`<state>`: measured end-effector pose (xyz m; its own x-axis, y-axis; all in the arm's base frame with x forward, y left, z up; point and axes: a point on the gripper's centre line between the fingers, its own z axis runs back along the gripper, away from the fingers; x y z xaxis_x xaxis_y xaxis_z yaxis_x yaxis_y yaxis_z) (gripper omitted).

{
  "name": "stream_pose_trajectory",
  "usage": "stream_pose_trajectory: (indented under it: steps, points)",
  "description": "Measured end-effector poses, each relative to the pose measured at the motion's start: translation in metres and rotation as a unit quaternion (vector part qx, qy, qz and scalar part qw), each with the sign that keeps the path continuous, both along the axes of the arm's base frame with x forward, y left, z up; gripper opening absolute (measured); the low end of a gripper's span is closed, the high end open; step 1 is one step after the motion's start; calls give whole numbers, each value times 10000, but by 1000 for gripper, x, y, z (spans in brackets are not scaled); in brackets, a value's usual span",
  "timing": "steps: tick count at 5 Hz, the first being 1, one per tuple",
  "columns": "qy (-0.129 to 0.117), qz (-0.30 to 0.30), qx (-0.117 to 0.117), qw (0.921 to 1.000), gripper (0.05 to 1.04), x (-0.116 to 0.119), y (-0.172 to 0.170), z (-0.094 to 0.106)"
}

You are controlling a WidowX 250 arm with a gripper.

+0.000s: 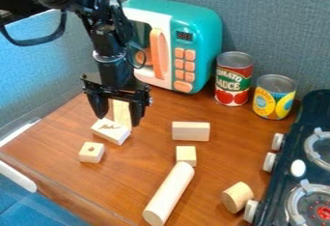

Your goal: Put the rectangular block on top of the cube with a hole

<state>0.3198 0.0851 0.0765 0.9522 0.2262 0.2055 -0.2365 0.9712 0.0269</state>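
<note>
The black gripper (118, 114) hangs over the back left of the table, open. An upright rectangular block (122, 112) shows between its two fingers, its lower end behind a flat block with dark markings (111, 131). Nearer the left front sits the small cube with a hole (91, 152), the round hole on its top and nothing on it. Another rectangular block (191, 131) lies on its long side near the middle, to the right of the gripper.
On the wooden table (145, 172) are a plain cube (186, 155), a long cylinder (169, 193) and a short cylinder (237, 197). Behind stand a toy microwave (199, 41) and two cans (233, 78). A toy stove (303, 172) borders the right side.
</note>
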Motion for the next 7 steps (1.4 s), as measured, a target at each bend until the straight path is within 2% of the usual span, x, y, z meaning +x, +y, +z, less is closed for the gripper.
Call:
stream_pose_trajectory:
  steps: [1, 2, 3, 4, 5, 6, 7]
  points:
    - [147, 23, -42, 9999, 1000, -2, 0, -10]
    - [190, 197, 4, 9996, 1000, 0, 3, -15]
    - [-99, 1486, 202, 9886, 1000, 5, 17, -12]
    - [-451, 2611, 142, 9642, 1000, 12, 25, -5]
    - [-502, 3846, 124, 9216, 1000, 19, 45, -4]
    - [-150, 4962, 186, 8679, 1000, 19, 52, -27]
    - [243, 5652, 88, 8245, 1000, 11, 53, -42]
